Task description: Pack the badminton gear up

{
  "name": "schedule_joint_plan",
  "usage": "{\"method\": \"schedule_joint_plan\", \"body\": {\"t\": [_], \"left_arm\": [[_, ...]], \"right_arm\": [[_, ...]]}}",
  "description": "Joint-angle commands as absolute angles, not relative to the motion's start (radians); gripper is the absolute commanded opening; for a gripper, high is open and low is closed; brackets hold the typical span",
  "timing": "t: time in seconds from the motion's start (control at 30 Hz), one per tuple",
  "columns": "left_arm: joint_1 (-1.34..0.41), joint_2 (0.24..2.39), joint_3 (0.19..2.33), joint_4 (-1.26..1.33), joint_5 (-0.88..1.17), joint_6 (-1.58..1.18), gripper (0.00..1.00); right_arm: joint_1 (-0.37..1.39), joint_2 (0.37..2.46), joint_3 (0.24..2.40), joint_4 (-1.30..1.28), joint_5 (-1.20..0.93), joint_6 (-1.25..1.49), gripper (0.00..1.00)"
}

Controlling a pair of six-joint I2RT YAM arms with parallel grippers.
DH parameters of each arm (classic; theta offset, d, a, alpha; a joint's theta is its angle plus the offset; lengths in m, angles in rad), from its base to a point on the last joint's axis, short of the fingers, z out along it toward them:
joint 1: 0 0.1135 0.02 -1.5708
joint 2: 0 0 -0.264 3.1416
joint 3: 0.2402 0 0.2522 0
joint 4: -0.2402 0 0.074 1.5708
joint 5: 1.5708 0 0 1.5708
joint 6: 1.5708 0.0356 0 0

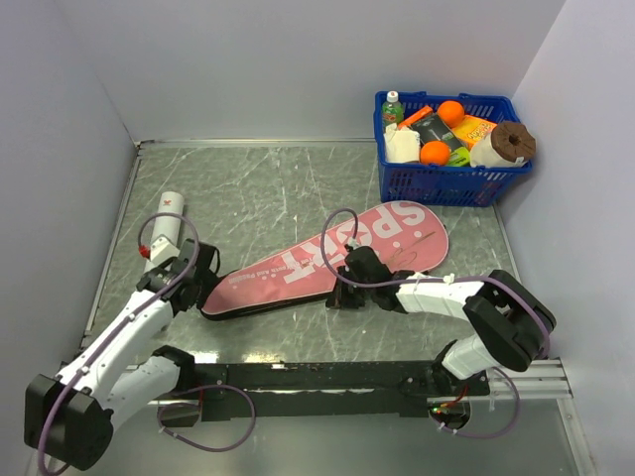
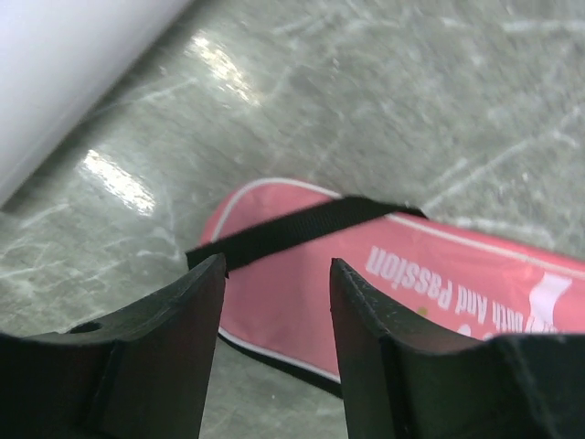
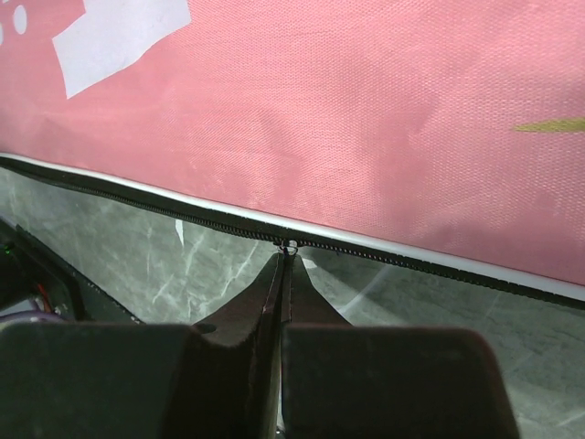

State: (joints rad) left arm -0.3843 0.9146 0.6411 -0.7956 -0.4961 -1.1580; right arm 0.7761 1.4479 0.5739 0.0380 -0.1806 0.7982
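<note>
Right pincer (image 3: 288, 254) was shut tight, its tips meeting at the zipper (image 3: 411, 261) along the near edge of the pink bag (image 3: 366, 110), where a tiny metal ring showed. Whether that ring was actually pinched could not be told. Left pincer (image 2: 274, 265) stood open with nothing between its jaws, hovering just above the narrow left end of the bag, where a black strap (image 2: 302, 229) crossed the fabric. The bag lay flat and slantwise across the middle of the grey worktop (image 1: 258, 188), with its wide lettered head toward the far right and its handle end toward the near left. It looked like soft, light cloth that would likely buckle and slide on the smooth surface if tugged from one side. The zipper pull seemed the place to draw from, and the strap or narrow end the place to brace. Neither rackets nor shuttlecock were in view, and whether they were inside the bag could not be told. A white tube (image 1: 167, 220) lay at the left, just beyond the left pincer. It seemed stiff, light and apt to roll, so best taken across its middle. At the far right, right beside the bag's wide head, a blue basket (image 1: 446, 185) held two oranges (image 1: 435, 152), a white-capped green bottle (image 1: 393, 107), a paper roll (image 1: 506, 145) and some packets.
</note>
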Motion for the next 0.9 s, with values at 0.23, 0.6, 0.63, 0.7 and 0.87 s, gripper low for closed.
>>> {"method": "schedule_joint_plan", "body": {"t": [0.23, 0.6, 0.63, 0.7, 0.87], "left_arm": [[-0.241, 1.061, 0.6, -0.729, -0.424, -1.115, 0.54], [-0.253, 1.101, 0.465, -0.557, -0.265, -1.086, 0.45], [-0.264, 1.095, 0.456, -0.519, -0.255, -1.085, 0.44], [-0.284, 1.082, 0.434, -0.494, -0.241, -1.083, 0.35], [-0.36, 1.032, 0.407, -0.463, -0.218, -1.095, 0.24]], "right_arm": [[0.755, 1.43, 0.56, 0.118, -0.261, 0.793, 0.0], [0.741, 1.482, 0.564, 0.138, -0.29, 0.79, 0.0], [0.745, 1.495, 0.569, 0.138, -0.293, 0.788, 0.0], [0.771, 1.517, 0.598, 0.133, -0.298, 0.788, 0.0], [0.862, 1.58, 0.701, 0.091, -0.258, 0.814, 0.0]]}}
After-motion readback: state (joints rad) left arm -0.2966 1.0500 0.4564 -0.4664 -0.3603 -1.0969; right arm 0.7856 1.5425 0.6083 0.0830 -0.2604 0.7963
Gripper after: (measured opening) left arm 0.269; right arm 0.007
